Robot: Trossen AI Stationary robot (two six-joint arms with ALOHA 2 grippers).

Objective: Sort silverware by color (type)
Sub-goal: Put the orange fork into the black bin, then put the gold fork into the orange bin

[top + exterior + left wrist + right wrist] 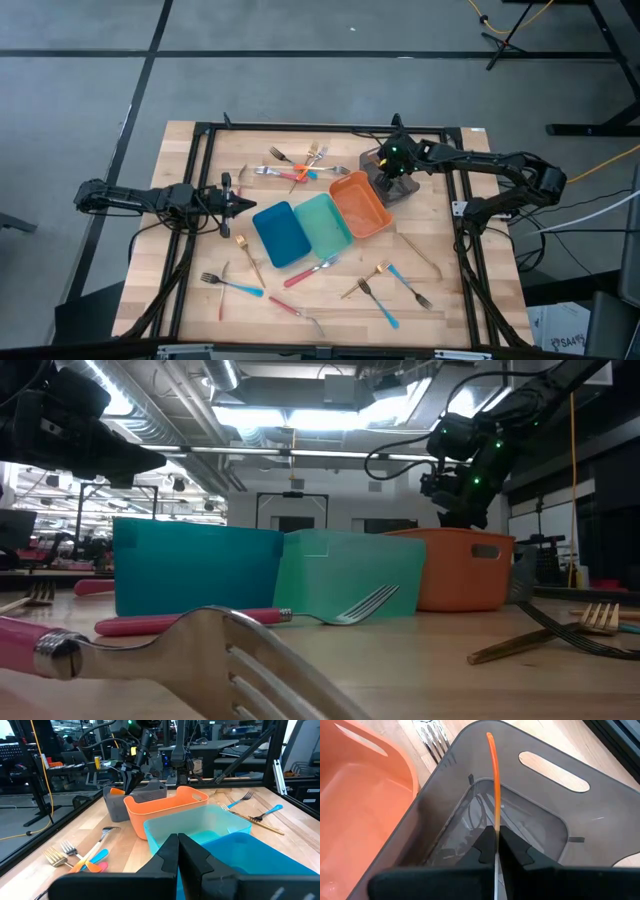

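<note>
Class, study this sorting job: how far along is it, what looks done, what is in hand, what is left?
Done: little; the blue tray, teal tray and orange tray look empty. In hand: the right gripper holds an orange-handled utensil over the grey tray. Left: the forks scattered around the table. The left gripper waits, shut, beside the blue tray.

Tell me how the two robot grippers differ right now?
The right gripper has its fingers shut on an orange-handled utensil and hangs over the grey tray; the left gripper has its fingers shut on nothing. The right one reaches to the table's far side by the orange tray; the left one sits near the blue tray. Both have dark paired fingers.
</note>
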